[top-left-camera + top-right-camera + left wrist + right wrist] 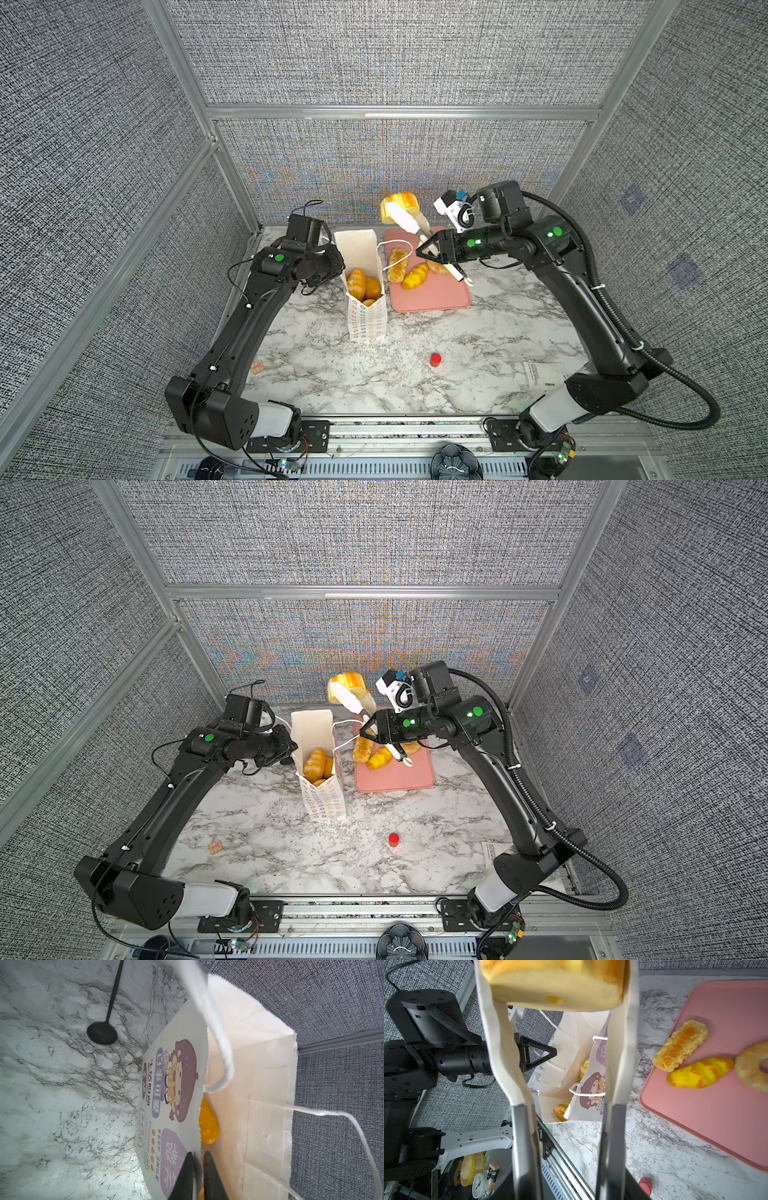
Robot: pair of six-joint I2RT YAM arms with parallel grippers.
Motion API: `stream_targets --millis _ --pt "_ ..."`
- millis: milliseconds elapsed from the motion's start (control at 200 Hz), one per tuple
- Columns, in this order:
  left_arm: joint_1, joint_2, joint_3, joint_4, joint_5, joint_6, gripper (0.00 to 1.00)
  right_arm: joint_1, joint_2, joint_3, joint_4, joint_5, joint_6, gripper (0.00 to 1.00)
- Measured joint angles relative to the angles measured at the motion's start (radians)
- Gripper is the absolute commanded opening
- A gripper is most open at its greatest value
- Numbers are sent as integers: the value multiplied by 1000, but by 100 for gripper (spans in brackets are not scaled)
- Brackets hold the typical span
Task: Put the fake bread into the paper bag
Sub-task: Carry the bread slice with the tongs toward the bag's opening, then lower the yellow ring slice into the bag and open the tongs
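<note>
Fake bread (401, 202) is clamped in the tongs (405, 220) that your right jaws are squeezing, while your left jaws pinch the paper bag (368, 320).
Your right jaws are closed on the tongs' arms. The bun sits out at the white tips, well beyond those jaws and raised off the tabletop (478, 332). It is farther back than the bag's open mouth. Your left jaws stand narrow, nipping the top edge of the bag's side wall (172, 1084). The loaves (358, 283) already inside lie just past that pinch. Three more pieces (415, 276) lie on the pink tray (432, 299), under and just beside your right jaws.
</note>
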Motion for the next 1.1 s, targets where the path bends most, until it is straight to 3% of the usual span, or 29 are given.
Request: stream_targets --millis 340,1100 --pt "0 -6 -4 -1 0 0 5 90 28 35 -63 74 -55 50" --pt "0 -20 -21 4 -1 -4 4 198 81 30 -140 209 -130 50"
